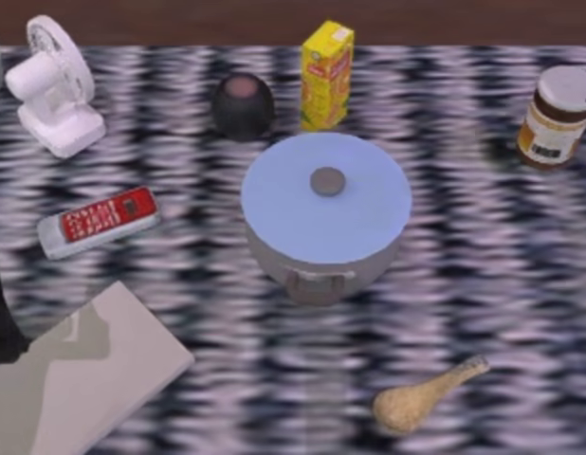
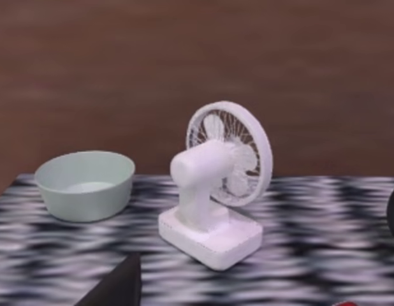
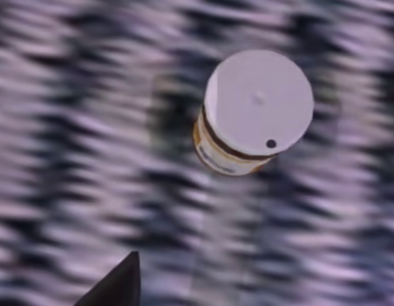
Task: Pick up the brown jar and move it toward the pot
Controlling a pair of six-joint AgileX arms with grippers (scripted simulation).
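Right up against the lens in the right wrist view is a dark finger (image 3: 114, 284) poking in at the bottom edge, and that's all that shows of the right arm's fingers, so can't tell how far open they are or whether they hold anything. The brown jar (image 3: 251, 118) sits well apart from it, upper right of centre in that frame, white lid facing the camera, standing on the black-and-white patterned counter (image 3: 69, 159).

From the top view the brown jar (image 1: 556, 117) is at the upper right of the frame, upright, well apart from the pot (image 1: 323, 213), which sits in the middle with its pale blue lid on.

Left arm is at the lower left edge of the top view; its wrist view only catches one dark finger (image 2: 117, 287), so same deal, can't tell. That view looks at a white fan (image 2: 216, 185) and a pale bowl (image 2: 85, 185).
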